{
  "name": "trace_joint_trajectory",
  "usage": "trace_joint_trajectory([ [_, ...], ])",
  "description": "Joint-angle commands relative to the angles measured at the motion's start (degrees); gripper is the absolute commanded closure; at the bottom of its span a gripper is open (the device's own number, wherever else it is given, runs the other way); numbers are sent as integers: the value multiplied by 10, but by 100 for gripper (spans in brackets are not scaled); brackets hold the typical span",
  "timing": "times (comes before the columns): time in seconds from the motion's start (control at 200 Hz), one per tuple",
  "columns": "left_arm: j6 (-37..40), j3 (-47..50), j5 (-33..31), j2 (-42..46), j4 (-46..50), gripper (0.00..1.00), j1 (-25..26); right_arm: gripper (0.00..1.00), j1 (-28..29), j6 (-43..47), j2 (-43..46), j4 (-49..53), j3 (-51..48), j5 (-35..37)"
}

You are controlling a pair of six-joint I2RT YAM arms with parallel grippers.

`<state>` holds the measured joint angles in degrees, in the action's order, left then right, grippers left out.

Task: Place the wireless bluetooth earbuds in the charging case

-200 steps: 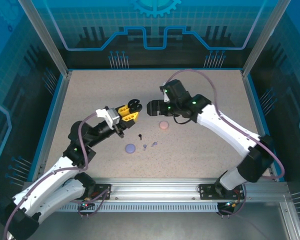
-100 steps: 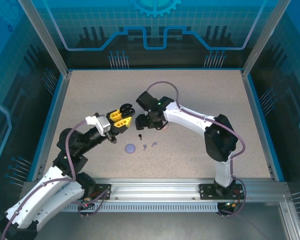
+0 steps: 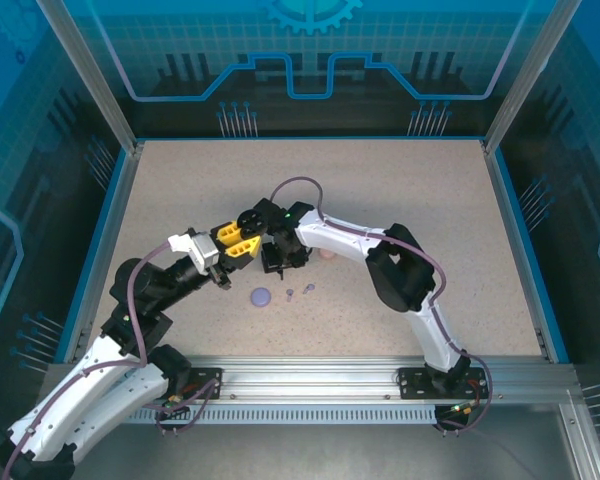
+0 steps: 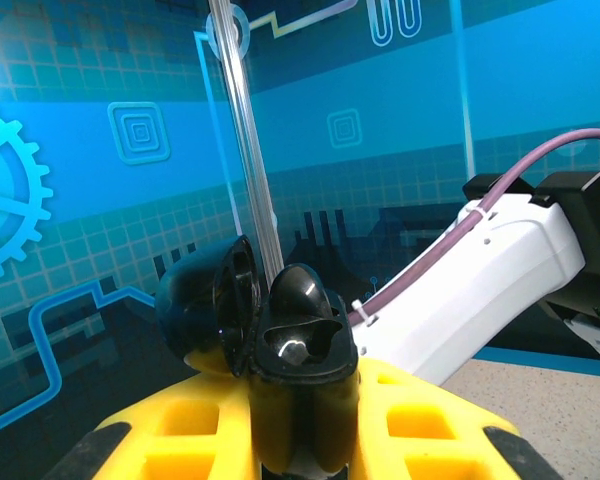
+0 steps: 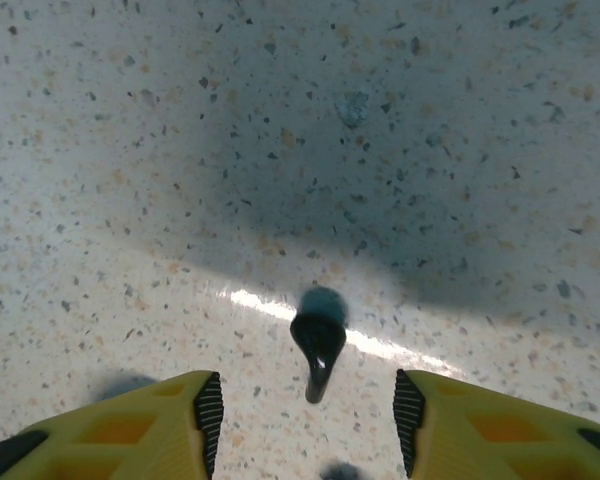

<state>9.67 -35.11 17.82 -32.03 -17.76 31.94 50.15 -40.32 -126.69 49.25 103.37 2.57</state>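
Note:
My left gripper (image 3: 242, 233) (image 4: 300, 405) is shut on an open black charging case (image 4: 302, 345) (image 3: 250, 218), held upright above the table with its lid (image 4: 202, 300) swung to the left. A glossy black earbud (image 4: 298, 292) seems to sit in one socket. My right gripper (image 3: 279, 258) (image 5: 308, 412) hangs open just above the table, right beside the left one. A loose black earbud (image 5: 318, 345) lies on the table between the right gripper's yellow fingers (image 5: 185, 415), untouched.
A lavender round case (image 3: 261, 297) lies on the speckled table (image 3: 410, 200) in front of the grippers, with two lavender earbuds (image 3: 290, 293) (image 3: 309, 288) to its right. A pink case (image 3: 327, 253) peeks out behind the right arm.
The right arm has swung left and lowered its open gripper over the black earbud. The left gripper has drawn slightly back and left with the black case.

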Motion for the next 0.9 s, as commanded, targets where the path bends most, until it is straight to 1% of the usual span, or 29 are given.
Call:
trace_joint_trajectory([
  [0.0,15,-17,6,9,-2,100,3,51,8,1,-26,29,31,2],
  [0.28,16,-16,5,10,0,100,2,58,11,8,-56,51,61,10],
  [0.615,17,-14,2,12,0,100,3,62,13,12,-63,58,67,7],
  [0.64,17,-14,2,12,1,100,3,63,13,12,-78,58,68,6],
  [0.896,18,-14,1,14,2,100,3,65,14,15,-91,61,74,5],
])
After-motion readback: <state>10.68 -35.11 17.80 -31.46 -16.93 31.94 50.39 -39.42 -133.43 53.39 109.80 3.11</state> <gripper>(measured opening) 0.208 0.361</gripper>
